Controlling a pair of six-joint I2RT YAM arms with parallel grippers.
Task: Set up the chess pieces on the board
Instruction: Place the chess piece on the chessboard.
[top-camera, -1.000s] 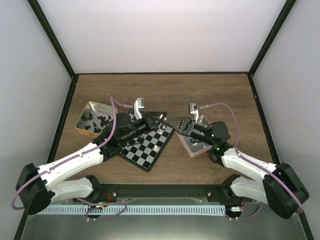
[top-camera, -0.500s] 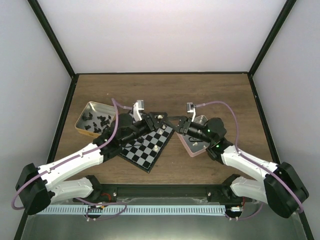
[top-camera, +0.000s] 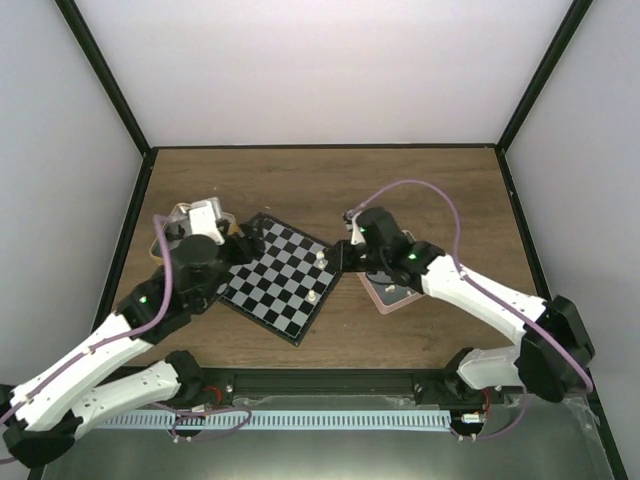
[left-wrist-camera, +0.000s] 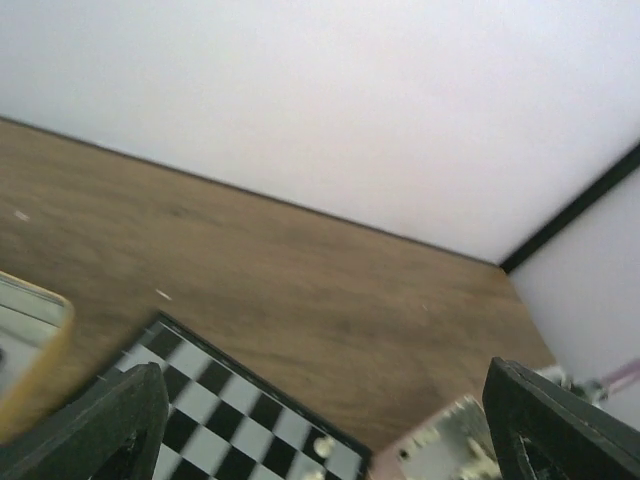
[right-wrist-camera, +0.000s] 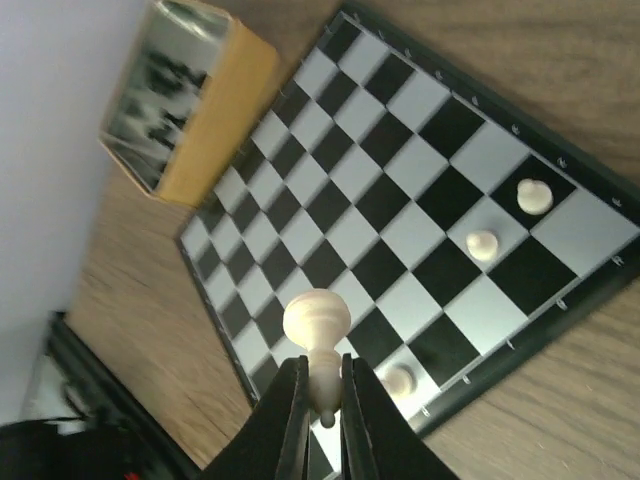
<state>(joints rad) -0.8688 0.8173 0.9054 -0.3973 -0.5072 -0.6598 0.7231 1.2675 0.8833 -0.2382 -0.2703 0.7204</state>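
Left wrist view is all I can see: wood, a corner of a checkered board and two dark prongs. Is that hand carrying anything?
Observer: No. From above, the left gripper is open and empty, near the gold tin at the left corner of the board.
Operator: What's in that tin?
Observer: It holds black chess pieces, which show in the right wrist view.
Operator: And the other hand?
Observer: The right gripper is shut on a cream piece, above the board.
Operator: Anything set up yet?
Observer: Only three cream pieces stand on it, near one edge.
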